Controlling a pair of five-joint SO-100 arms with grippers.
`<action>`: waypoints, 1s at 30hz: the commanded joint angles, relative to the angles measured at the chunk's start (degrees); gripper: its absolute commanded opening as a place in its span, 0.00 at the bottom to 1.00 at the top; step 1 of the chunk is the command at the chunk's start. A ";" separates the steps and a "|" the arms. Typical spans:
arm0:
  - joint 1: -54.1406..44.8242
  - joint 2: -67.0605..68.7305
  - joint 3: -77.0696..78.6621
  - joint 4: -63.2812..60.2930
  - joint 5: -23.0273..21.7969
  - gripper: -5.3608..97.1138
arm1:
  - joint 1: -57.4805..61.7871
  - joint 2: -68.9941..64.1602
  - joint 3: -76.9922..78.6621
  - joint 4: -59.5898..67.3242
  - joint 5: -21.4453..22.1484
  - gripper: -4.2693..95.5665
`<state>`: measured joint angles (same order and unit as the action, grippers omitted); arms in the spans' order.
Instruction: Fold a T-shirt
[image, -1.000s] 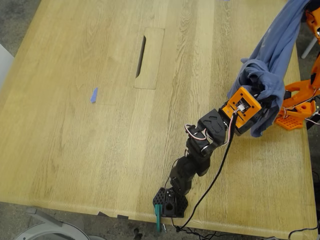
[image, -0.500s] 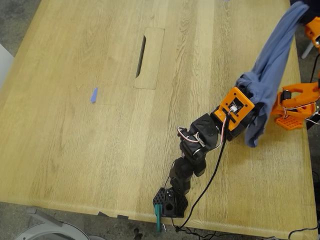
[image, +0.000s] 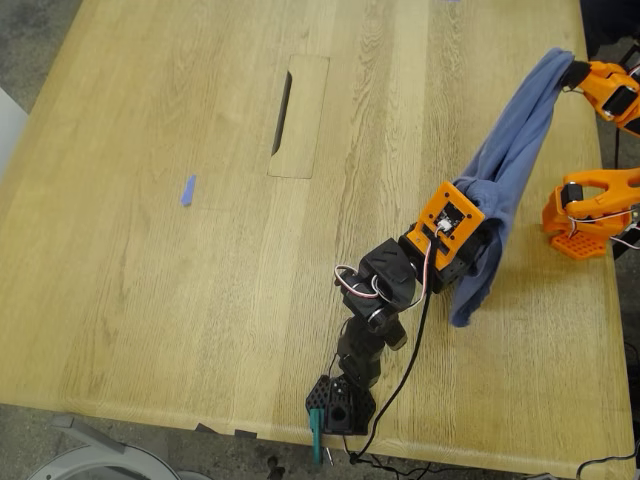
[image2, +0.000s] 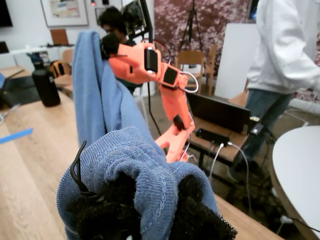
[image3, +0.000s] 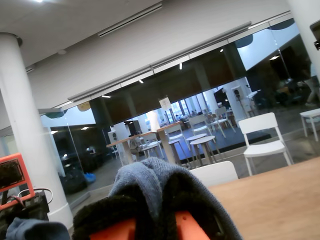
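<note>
Exterior view, T-shirt lifted off the wooden table near that view's right edge, strung between two arms, my first gripper clamped on its lower bunch, my second gripper pinching its upper end, a loose tail hanging below.

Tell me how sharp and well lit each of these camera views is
Exterior view: even, soft light, the table and T-shirt sharp, shadows faint. First wrist view: the bunched T-shirt at my first gripper is soft, the room behind fairly clear. Second wrist view: tilted, the cloth over my second gripper dark and blurred, ceiling lights reflecting in the dark glass wall.
</note>
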<state>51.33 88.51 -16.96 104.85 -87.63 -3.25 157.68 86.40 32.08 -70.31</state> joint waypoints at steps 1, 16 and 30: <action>-1.32 -0.53 -2.37 1.14 -1.49 0.05 | -0.62 0.97 -0.35 -0.79 -0.70 0.04; -5.19 28.30 50.71 -6.33 -4.48 0.05 | 0.26 4.22 1.49 4.31 -0.79 0.04; -15.73 58.45 112.50 -41.40 -3.78 0.05 | -1.67 13.27 26.46 -3.96 -2.37 0.04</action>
<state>37.97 139.57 87.45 70.58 -91.49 -4.57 169.01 109.69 31.55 -72.25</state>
